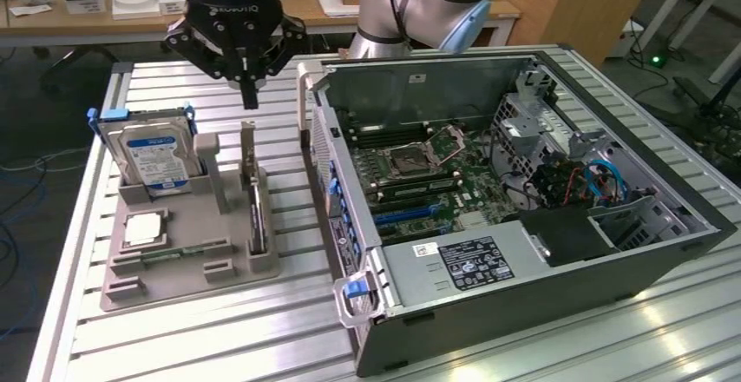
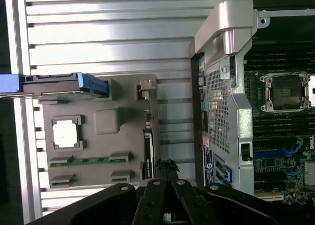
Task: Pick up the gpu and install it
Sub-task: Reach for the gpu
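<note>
table (image 1: 208,339): a bench of ribbed aluminium slats carries everything.
computer case (image 1: 521,304): lies on its side with the panel off, toward the exterior view's right; a blue-tabbed handle is at its nearest corner.
power supply (image 1: 463,265): silver box with a black label, at the near end inside the case.
motherboard (image 1: 435,187): green, beyond the power supply, with blue slots along its near edge.
processor socket (image 1: 422,152): silver frame, lid raised, further back on the board.
holder (image 1: 249,269): grey moulded tray near the case on the exterior view's left, a strip of bare slats between them.
memory stick (image 1: 180,252): narrow and green, lying flat in a slot in the holder's near half.
processor chip (image 1: 145,227): pale square, flat in its pocket just behind the stick.
gpu (image 1: 255,208): stands on edge in the long slot on the holder's case side, upright, dark and blade-like, its silver bracket rising at the far end; nothing touches it.
hard drive (image 1: 153,156): upright in the holder's far pocket, blue label facing the camera, blue rails on its sides.
gripper (image 1: 248,100): black, hangs directly over the bracket end of the gpu with a clear gap below it; the fingers are clenched to a single point and grasp nothing.
arm (image 1: 422,9): silver and pale blue, behind the case.
desk (image 1: 312,0): wooden, farthest back, with small boxes and papers on it.
</note>
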### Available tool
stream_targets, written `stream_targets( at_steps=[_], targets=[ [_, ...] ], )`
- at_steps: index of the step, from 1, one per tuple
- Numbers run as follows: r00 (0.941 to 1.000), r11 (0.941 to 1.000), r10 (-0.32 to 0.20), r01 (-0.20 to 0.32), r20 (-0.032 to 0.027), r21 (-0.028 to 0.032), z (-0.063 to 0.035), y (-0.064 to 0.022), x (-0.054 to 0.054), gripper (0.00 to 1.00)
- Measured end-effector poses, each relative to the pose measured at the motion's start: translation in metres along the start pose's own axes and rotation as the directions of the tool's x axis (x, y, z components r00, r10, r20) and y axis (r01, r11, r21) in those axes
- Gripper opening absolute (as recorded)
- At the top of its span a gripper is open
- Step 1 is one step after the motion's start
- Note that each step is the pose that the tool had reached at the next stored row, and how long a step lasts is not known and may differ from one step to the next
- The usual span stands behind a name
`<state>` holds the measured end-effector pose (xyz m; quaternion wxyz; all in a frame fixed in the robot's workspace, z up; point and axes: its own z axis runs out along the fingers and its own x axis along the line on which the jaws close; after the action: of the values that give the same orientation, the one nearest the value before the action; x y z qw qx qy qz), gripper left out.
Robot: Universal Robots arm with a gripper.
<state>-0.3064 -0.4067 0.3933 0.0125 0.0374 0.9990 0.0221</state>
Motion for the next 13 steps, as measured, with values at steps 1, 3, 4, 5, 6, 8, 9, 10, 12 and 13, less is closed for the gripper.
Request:
stream_targets(
  at_steps=[1,3,4,5,6,8,9,10,12,13],
  targets=[
    [1.0000,1.0000,0.000,0.000,0.0001,0.0000,0.0000,-0.0004,0.002,0.10],
    [1.0000,1.0000,0.000,0.000,0.0000,-0.0001,-0.0002,-0.0011,0.006,0.10],
    [1.0000,1.0000,0.000,0.000,0.0001,-0.0001,-0.0002,-0.0015,0.007,0.10],
    [1.0000,1.0000,0.000,0.000,0.0001,-0.0001,-0.0002,-0.0019,0.009,0.10],
    [1.0000,1.0000,0.000,0.000,0.0000,-0.0001,-0.0003,-0.0022,0.010,0.10],
    [1.0000,1.0000,0.000,0.000,0.0000,-0.0001,-0.0004,-0.0027,0.013,0.10],
    [1.0000,1.0000,0.000,0.000,0.0000,-0.0001,-0.0004,-0.0030,0.014,0.10],
    [1.0000,1.0000,0.000,0.000,0.0000,0.0000,-0.0005,-0.0034,0.016,0.10],
    [1.0000,1.0000,0.000,0.000,0.0000,-0.0001,-0.0006,-0.0043,0.018,0.10],
    [1.0000,1.0000,0.000,0.000,0.0001,-0.0001,-0.0006,-0.0044,0.019,0.10]
  ],
)
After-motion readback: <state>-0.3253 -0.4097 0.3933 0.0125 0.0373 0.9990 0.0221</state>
